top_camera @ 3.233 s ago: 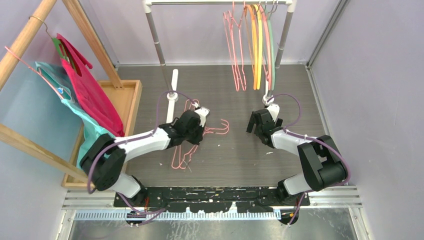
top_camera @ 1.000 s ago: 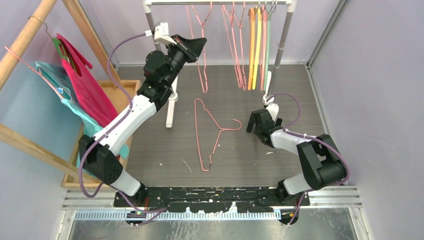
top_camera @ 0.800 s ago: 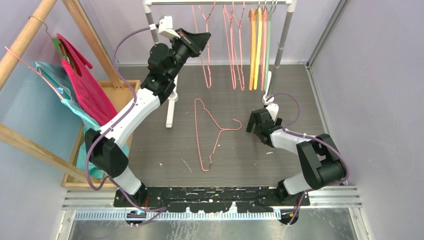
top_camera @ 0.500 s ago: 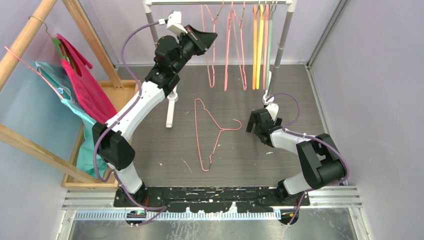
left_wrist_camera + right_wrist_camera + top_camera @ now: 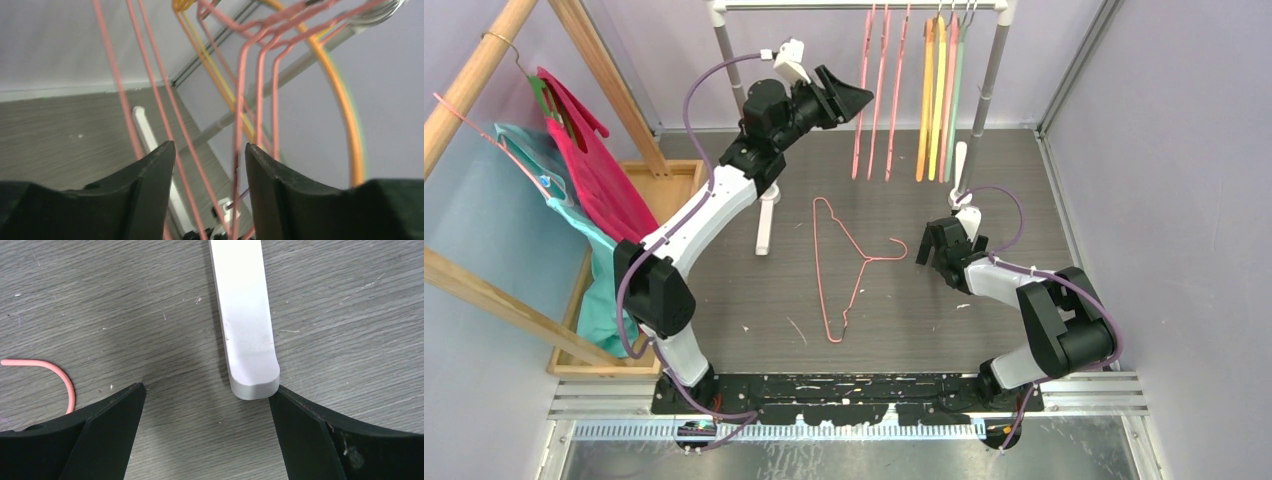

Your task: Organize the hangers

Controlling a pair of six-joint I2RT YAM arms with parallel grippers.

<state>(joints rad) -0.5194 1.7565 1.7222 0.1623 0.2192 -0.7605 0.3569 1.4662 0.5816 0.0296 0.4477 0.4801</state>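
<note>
Black fingers (image 5: 150,190) of the left gripper (image 5: 859,98) stand parted around the pink wire hangers (image 5: 876,90) that hang from the rail (image 5: 824,6), pinching none. Thicker hangers (image 5: 939,90) in orange, yellow and pink hang just beside them, toward the rail's right end. Draw the gripper back level, so no wire snags or lifts off. One pink hanger (image 5: 839,265) lies mid-table (image 5: 724,300). The right gripper (image 5: 929,250), spread wide, hovers near its hook (image 5: 62,377).

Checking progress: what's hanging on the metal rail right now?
Pink wire hangers, then orange hanger, yellow hanger, thick pink hanger, grey-green hanger. Wire ones overlap edge-on, so their count is unclear; the left gripper hides part of the nearest.
</note>
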